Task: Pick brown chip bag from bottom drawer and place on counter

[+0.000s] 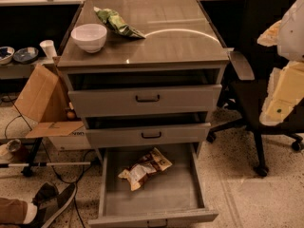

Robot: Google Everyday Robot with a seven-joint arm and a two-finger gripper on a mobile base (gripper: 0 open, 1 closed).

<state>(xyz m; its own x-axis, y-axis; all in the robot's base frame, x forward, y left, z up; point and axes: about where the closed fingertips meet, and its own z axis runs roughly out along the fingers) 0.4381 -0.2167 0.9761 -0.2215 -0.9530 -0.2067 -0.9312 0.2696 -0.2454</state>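
shoe [52, 201]: on the floor, far left of and below the end effector [285, 93]
cardboard box [40, 99]: flaps open, far left of the end effector, beside the cabinet
white bowl [89, 37]: upright on the worktop [175, 46], front-left corner, left of and below the end effector
green chip bag [116, 23]: lying on the worktop just behind the bowl, apart from it
top drawer [145, 99]: pulled out a little
middle drawer [149, 135]: pulled out a little
bottom drawer [156, 194]: pulled wide open, floor exposed, lower left of the end effector
brown chip bag [145, 167]: lying flat on the bottom drawer floor, toward the back, well apart from the end effector
office chair [266, 56]: black, just left of and behind the end effector
end effector: pale, at right frame edge, higher than the drawers, touching nothing visible; open
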